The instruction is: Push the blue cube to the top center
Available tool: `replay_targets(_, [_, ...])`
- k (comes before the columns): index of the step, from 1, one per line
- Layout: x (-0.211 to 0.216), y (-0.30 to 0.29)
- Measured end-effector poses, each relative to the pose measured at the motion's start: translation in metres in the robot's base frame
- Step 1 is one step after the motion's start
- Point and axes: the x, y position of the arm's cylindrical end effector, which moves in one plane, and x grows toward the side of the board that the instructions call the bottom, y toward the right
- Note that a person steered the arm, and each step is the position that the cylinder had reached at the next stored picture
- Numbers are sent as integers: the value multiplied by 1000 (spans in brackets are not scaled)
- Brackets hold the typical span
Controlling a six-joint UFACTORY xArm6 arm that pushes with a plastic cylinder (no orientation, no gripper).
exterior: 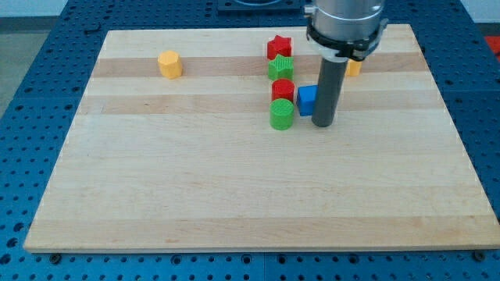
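Observation:
The blue cube (pixel 306 99) sits on the wooden board (pixel 234 195) right of centre, close to the red cylinder (pixel 283 90) on its left. My tip (pixel 323 123) rests on the board just right of and slightly below the blue cube, and the rod covers the cube's right side. The arm's grey body fills the view's top above the rod.
A red star (pixel 279 47), a green block (pixel 281 68), the red cylinder and a green cylinder (pixel 281 115) form a column left of the cube. A yellow block (pixel 169 64) lies at top left. Another yellow block (pixel 354 68) peeks out behind the arm.

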Motion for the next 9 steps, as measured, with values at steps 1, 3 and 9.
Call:
replay_targets(1, [-1, -11])
replay_targets(3, [-16, -11])
replay_targets(9, [-79, -12])
